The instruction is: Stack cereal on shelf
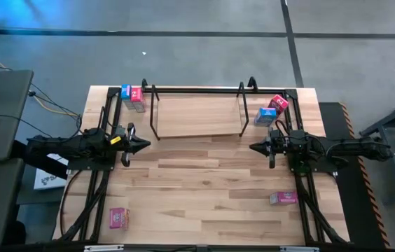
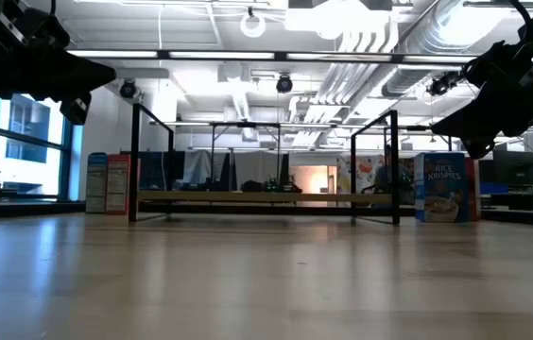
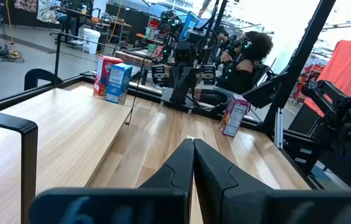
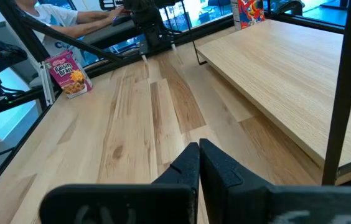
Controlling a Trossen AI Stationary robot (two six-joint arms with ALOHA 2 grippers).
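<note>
**Both Arms Idle, Cereal Boxes Around the Shelf**

Across the upper centre of the high view, the shelf (image 1: 197, 115) stands on the worktop (image 1: 204, 189), its wooden board bare. Blue and pink cereal boxes (image 1: 132, 94) sit just beside its left end; a second pair (image 1: 271, 110) sits just beside its right end. A pink box (image 1: 119, 218) lies at lower left, another (image 1: 283, 198) at lower right, both well apart from the shelf. The left gripper (image 1: 140, 145) hovers mid-left with jaws closed on nothing. The right gripper (image 1: 257, 148) hovers mid-right, its jaws likewise closed and empty.
</note>
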